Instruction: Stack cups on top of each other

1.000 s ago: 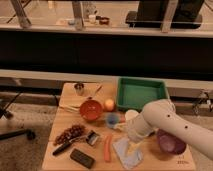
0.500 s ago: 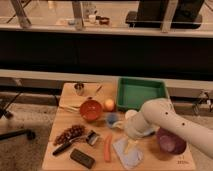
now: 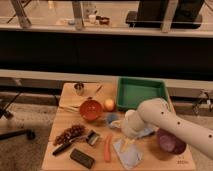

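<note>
The small light-blue cup stands upright near the middle of the wooden table, just right of the orange-red bowl. The cream-white cup sits right beside it, partly covered by the end of my white arm. My arm reaches in from the lower right, and the gripper hangs over the table in front of the white cup, between the blue one and the grey cloth. The fingers show, one by the blue cup and one over the cloth; they look spread open, and I see nothing lifted.
An orange-red bowl and an orange fruit sit left of the cups. A green tray lies behind, a purple bowl under my arm. Carrot, grapes, cloth, black block and metal cup fill the rest.
My arm has shifted slightly left and forward, bringing its end closer to the two cups. The cups and other objects have not moved.
</note>
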`<action>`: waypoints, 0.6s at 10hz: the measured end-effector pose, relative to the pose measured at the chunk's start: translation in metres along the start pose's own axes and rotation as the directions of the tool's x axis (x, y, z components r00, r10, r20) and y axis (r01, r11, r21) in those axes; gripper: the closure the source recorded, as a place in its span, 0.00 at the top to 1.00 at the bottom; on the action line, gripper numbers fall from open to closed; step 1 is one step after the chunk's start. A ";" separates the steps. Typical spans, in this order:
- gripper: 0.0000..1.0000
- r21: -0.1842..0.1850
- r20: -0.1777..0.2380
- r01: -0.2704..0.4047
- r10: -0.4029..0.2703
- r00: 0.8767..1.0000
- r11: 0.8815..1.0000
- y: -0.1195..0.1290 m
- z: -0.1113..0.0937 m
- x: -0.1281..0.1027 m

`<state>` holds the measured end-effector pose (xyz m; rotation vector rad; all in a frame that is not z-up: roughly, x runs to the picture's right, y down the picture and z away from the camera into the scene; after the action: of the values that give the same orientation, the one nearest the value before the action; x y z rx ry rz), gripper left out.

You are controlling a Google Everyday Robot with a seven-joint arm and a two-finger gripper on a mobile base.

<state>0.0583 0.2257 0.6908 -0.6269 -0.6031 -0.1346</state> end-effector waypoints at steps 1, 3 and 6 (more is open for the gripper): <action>0.80 0.004 0.001 -0.001 0.001 1.000 1.000 -0.004 0.001 0.000; 0.80 0.012 0.004 -0.008 0.008 1.000 1.000 -0.011 0.002 0.003; 0.80 0.015 0.009 -0.013 0.012 1.000 1.000 -0.027 0.010 0.007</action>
<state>0.0515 0.2103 0.7149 -0.6169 -0.6083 -0.1155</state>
